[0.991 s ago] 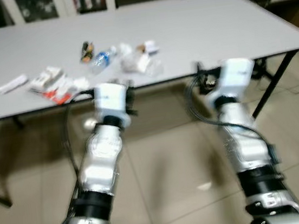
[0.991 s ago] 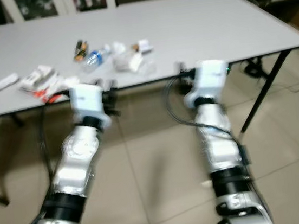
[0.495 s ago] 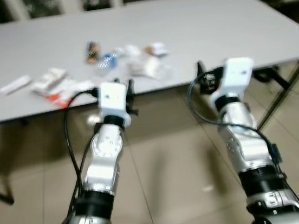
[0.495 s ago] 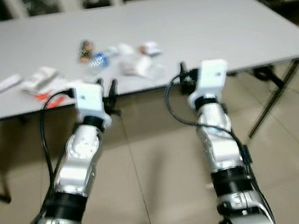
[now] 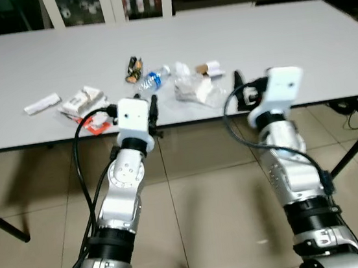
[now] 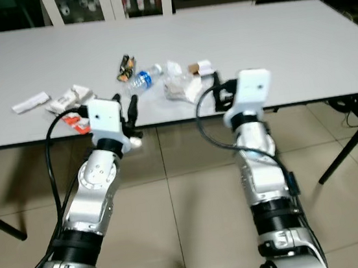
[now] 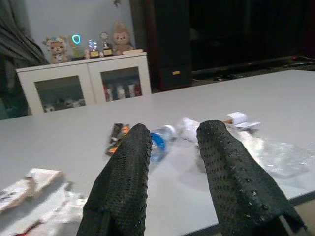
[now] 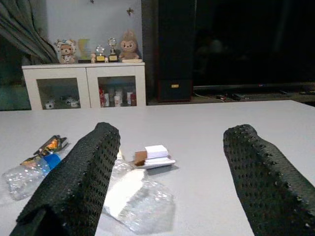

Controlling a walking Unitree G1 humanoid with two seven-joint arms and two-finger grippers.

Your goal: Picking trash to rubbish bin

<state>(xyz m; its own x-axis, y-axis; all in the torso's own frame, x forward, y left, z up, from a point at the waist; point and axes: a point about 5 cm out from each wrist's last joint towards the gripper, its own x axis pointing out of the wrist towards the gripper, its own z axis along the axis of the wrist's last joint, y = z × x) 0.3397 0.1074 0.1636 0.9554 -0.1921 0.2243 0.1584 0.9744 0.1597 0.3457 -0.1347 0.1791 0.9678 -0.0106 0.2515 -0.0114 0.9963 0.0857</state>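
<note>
Trash lies in a loose group on the grey table (image 5: 284, 36): a crushed clear bottle with a blue label (image 5: 155, 79), a dark snack wrapper (image 5: 133, 68), a crumpled clear plastic bag (image 5: 194, 89), a small brown and white box (image 5: 209, 69), white packets (image 5: 83, 101), a white strip (image 5: 41, 104) and a red wrapper (image 5: 96, 121). My left gripper (image 5: 153, 108) is at the table's front edge, just right of the red wrapper, open and holding nothing. My right gripper (image 5: 239, 90) is at the same edge, right of the plastic bag, open wide and holding nothing.
Black table legs stand at the left (image 5: 4, 224) and right (image 5: 355, 132) on the tiled floor (image 5: 203, 222). White cabinets with glass doors (image 7: 88, 88) line the wall beyond the table's far edge.
The whole picture has shifted and sharpened as the camera moved. Both grippers are still above the table's front edge. Their fingers stay apart.
</note>
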